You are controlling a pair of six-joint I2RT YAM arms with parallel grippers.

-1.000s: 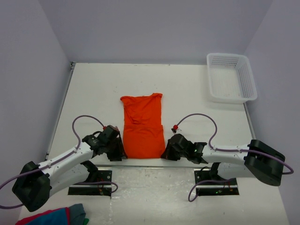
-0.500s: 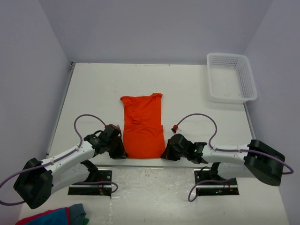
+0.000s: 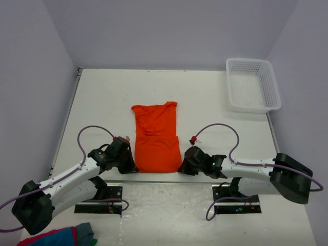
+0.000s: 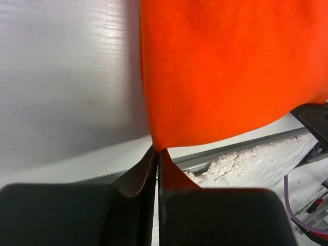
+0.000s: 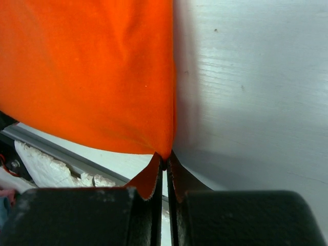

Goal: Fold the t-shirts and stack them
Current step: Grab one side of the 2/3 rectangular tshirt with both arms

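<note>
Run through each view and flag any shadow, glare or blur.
Top external: even, soft light, sharp throughout. Left wrist: the orange t-shirt throws a dark band onto the table, pale sheen beyond; the left gripper, near the lens, is dark and soft. Right wrist: the same shadow band beside the shirt; the right gripper is underexposed.

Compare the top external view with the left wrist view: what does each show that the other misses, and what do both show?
Only the top external view shows the white basket at the far right, the cloth bundle at the near left and the whole outline of the orange t-shirt. Only the left wrist view shows the left gripper shut on its near corner. Both show orange cloth on the white table.
</note>
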